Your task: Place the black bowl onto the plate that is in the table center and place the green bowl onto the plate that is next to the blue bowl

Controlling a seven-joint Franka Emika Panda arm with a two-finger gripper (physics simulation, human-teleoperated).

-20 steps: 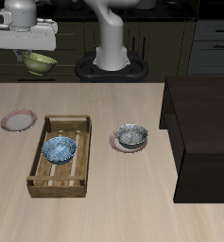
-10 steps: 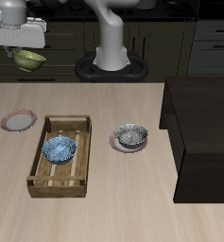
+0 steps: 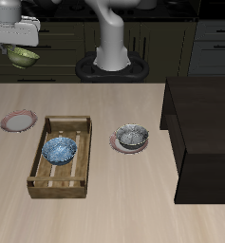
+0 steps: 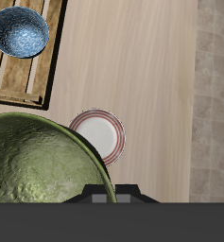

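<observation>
No writing, brand or label can be read on anything in either view.

In the exterior view the gripper (image 3: 22, 45) hangs high above the back of the table (image 3: 114, 204), over the side where the empty plate lies. The green bowl (image 3: 23, 56) sits directly under it, raised well clear of the tabletop and tilted a little. The fingers themselves are hidden behind the gripper body and the bowl, so their spacing cannot be seen, but the bowl hangs there with nothing else beneath it, so the gripper is clamped on it.

In the wrist view the green bowl (image 4: 43, 161) fills much of the frame right up against the gripper housing, its mottled olive inside turned toward the camera. Far below it, partly covered by the bowl's rim, lies the plate (image 4: 102, 134) with the pinkish-red ringed rim, bare on the wood. The same plate (image 3: 18, 121) shows in the exterior view just beside the wooden tray (image 3: 36, 173).

The blue bowl (image 3: 59, 149) rests inside that tray, and appears in the wrist view (image 4: 19, 31) on the tray's slats.

At the table's center the black bowl (image 3: 132, 138) sits on the second plate (image 3: 115, 143). A dark cabinet (image 3: 199, 133) stands to the right of it.
</observation>
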